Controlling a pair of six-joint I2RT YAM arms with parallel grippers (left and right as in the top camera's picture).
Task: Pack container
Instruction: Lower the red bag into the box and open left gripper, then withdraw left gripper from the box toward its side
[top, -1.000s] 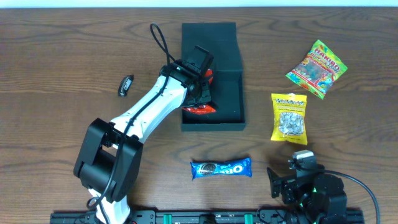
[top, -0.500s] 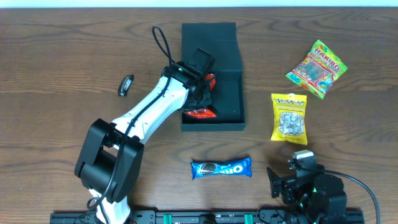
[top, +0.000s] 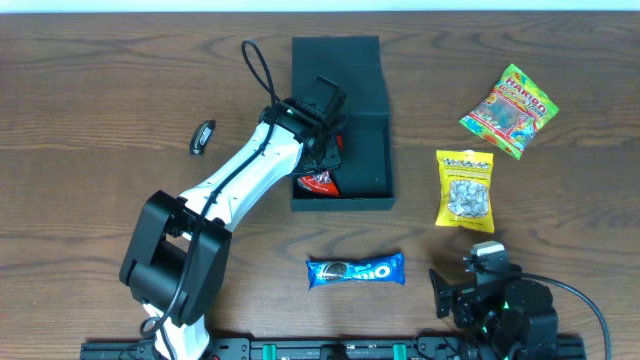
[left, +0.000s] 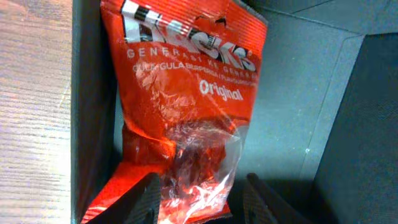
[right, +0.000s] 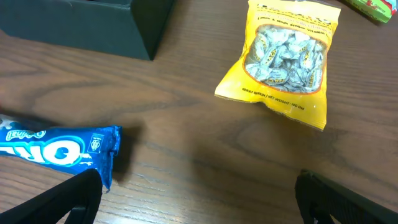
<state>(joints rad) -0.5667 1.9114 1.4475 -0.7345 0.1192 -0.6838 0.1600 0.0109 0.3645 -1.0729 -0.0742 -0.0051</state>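
The dark teal container (top: 385, 150) stands open at the back middle of the table, its flap lid folded back. A red snack packet (top: 320, 182) lies inside it against the left wall. In the left wrist view the packet (left: 186, 93) rests on the container floor (left: 305, 93). My left gripper (left: 202, 199) hangs over the packet's clear lower end with its fingers spread apart on either side. It shows in the overhead view (top: 327, 145) inside the box. My right gripper (right: 199, 199) is open and empty, low over the table at the front right (top: 490, 290).
A blue Oreo packet (top: 355, 270) lies in front of the container, also in the right wrist view (right: 50, 146). A yellow bag (top: 465, 188) and a Haribo bag (top: 510, 110) lie at the right. A small black object (top: 203, 136) lies left of the arm.
My left gripper has turned a little and its fingers have spread. The red packet has settled lower in the container. The right arm has not moved.
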